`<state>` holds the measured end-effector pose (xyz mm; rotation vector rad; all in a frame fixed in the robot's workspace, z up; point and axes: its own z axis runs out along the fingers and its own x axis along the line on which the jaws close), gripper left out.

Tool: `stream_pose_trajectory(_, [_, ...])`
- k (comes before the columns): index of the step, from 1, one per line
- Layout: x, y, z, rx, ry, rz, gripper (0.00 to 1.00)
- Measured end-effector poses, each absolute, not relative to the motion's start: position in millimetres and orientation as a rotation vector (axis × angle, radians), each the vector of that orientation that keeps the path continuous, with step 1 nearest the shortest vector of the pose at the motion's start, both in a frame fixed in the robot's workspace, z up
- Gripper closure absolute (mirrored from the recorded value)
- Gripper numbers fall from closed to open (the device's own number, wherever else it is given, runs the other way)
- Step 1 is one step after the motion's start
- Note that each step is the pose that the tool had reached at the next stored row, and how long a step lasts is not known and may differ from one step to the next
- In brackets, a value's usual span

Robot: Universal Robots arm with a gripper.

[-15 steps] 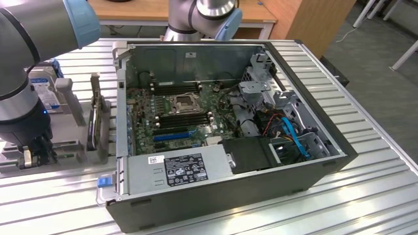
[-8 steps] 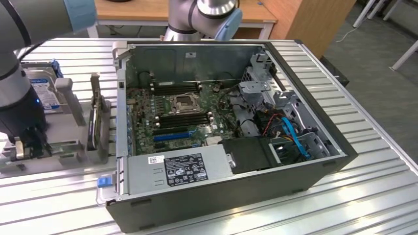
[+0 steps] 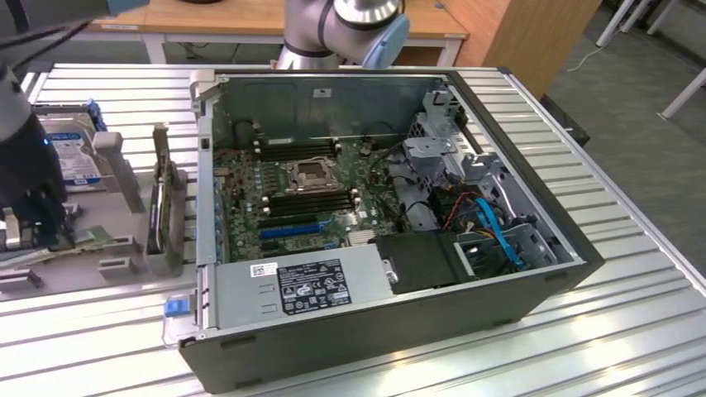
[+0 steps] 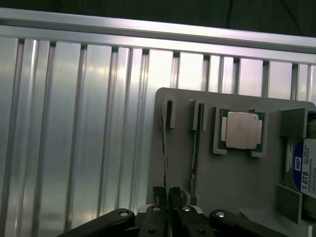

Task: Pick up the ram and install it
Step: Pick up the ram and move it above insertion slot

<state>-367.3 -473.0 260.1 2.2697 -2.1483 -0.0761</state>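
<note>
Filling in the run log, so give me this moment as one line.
stage: pick | gripper: shut on ram | ram: held above gray holder tray | install: not done

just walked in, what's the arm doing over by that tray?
The arm's tool is down at the grey parts tray, beside the open PC case. It is closed on the ram, which looks lifted out of its tray slot. The black memory slots are inside the case.

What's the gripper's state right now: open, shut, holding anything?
Gripper: closed on the ram, pinching the thin board above the grey holder tray.
</note>
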Motion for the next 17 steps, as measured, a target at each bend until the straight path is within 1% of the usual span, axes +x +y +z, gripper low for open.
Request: stream_pose_trajectory(17, [-367,-473,337,2.270,-2.148,-0.076,0.86])
